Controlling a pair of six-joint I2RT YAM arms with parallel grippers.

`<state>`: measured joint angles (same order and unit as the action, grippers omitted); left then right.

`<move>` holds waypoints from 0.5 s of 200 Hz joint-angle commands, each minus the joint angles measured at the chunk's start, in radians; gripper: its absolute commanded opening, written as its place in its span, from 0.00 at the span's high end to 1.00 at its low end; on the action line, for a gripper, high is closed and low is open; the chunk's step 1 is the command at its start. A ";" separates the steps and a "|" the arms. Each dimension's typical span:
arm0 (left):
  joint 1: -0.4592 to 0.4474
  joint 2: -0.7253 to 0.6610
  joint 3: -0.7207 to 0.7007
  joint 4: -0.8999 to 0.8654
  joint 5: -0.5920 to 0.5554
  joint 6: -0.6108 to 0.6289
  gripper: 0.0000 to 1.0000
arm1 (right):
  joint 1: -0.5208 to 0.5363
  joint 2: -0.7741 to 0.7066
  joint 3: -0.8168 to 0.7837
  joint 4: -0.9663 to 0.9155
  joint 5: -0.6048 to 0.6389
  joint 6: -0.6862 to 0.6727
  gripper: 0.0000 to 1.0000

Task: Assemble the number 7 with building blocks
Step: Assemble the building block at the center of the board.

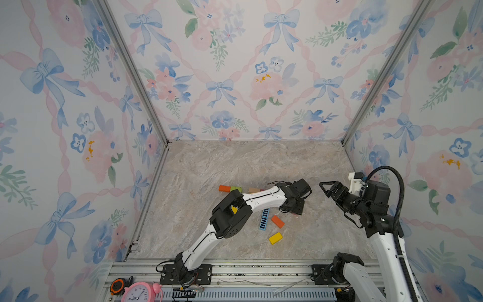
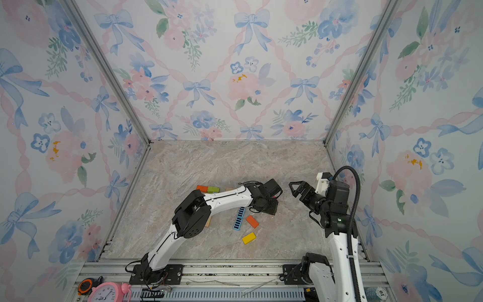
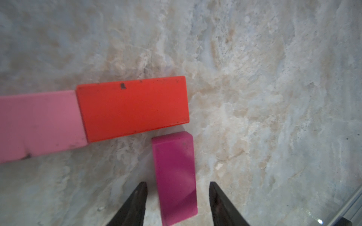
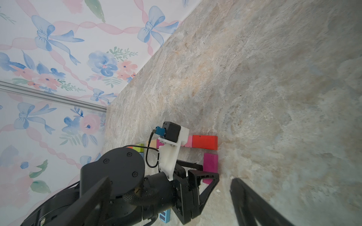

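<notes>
The left gripper [image 3: 177,184] sits low over the table [image 1: 235,162], jaws parted. The magenta block [image 3: 173,156] lies flat between them with a sliver of daylight on each side, so they grip nothing. That block starts the stem of the 7. It lies crosswise just under the outer end of the red block [image 3: 133,107], close but not quite touching, and a touch skewed. The red block butts against the pink block [image 3: 39,125] to make the top bar.

The margins worry me. With such thin gaps, any sideways drift as the arm lifts away could catch a long edge and swing the block further off square, or shove it into the red one and break the bar's line.

The right gripper [image 1: 324,189] hovers wide open and empty, near the left wrist. If both arms move at once, they might clip each other.

The striped blue block [image 1: 264,219], an orange block [image 1: 277,221] and a yellow block [image 1: 275,238] lie loose beside the left forearm. A low sweep back could scatter them. From above the arm hides the 7, so I cannot tell how straight it looks overall.
</notes>
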<state>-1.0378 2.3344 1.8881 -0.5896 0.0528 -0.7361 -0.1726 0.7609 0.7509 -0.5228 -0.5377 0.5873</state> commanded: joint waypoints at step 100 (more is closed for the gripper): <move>-0.016 -0.347 -0.242 -0.030 -0.161 0.058 0.41 | 0.030 0.020 0.062 0.064 -0.136 0.029 0.03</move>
<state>-1.0554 2.1136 1.7260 -0.6262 -0.0532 -0.7078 -0.1513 0.7776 0.8135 -0.5247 -0.5896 0.5652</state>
